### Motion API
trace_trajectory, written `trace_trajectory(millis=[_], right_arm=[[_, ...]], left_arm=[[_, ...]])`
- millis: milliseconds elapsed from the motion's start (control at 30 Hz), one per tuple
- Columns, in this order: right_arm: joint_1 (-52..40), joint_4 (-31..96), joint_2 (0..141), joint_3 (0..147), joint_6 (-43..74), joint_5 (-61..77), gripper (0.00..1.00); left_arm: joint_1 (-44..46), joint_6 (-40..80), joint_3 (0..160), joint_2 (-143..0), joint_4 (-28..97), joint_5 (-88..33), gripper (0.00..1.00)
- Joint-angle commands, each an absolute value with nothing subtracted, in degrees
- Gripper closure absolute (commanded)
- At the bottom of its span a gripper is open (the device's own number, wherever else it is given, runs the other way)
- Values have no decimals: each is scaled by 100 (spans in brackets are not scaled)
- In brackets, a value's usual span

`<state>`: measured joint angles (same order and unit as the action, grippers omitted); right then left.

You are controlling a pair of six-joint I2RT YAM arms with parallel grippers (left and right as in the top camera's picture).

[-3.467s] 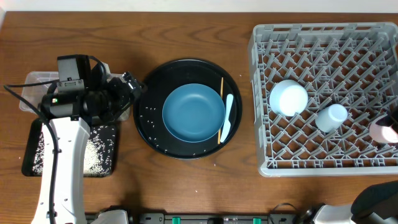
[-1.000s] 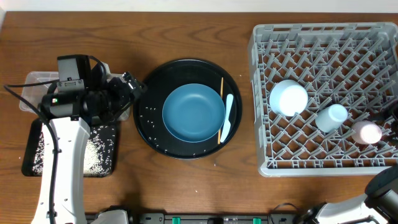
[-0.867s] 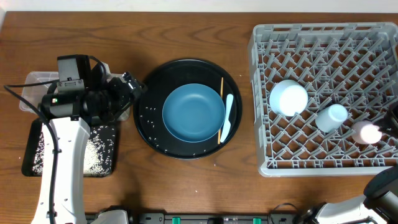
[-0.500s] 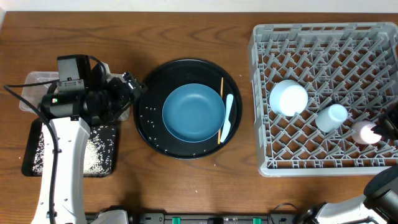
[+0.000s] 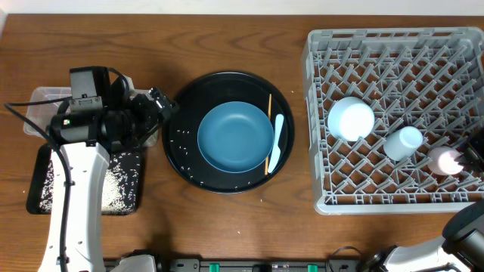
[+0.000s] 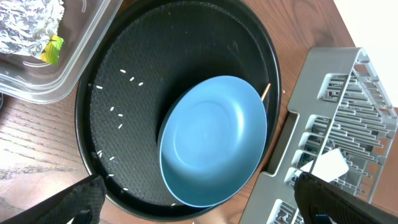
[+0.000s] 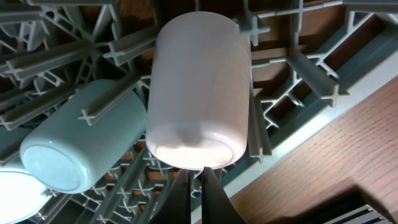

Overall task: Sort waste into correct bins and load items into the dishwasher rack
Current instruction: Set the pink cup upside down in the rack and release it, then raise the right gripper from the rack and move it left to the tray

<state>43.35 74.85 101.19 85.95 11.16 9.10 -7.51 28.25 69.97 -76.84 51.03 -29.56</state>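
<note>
One pink plastic cup (image 7: 199, 87) now lies loaded in the grey pegged dishwasher rack (image 5: 393, 45), near its right edge; my right fingers (image 7: 184, 193) have closed empty beside it, left fingers (image 6: 74, 202) spread wide.

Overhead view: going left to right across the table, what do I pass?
First the shallow black tray → dark-blue plate → white spoon → pale-blue bowl → light-blue cup → pink cup. The last three sit in the grey rack.
</note>
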Motion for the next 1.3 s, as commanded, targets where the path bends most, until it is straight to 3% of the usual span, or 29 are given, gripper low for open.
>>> trace_trajectory(millis=[0,433,767,1267], right_arm=[[4294,7358,10031,8416,1197,829,99],[4287,6751,10033,8158,1396,541,93],[4289,6702,10033,8158,1522,412,80],[4250,7533,9317,8678,888,2316,70]], left_arm=[[-775,2766,7035,-7710,5118,-2904,2],[-775,2766,7035,-7710,5118,-2904,2],[-775,2766,7035,-7710,5118,-2904,2],[-775,2766,7035,-7710,5118,-2904,2]])
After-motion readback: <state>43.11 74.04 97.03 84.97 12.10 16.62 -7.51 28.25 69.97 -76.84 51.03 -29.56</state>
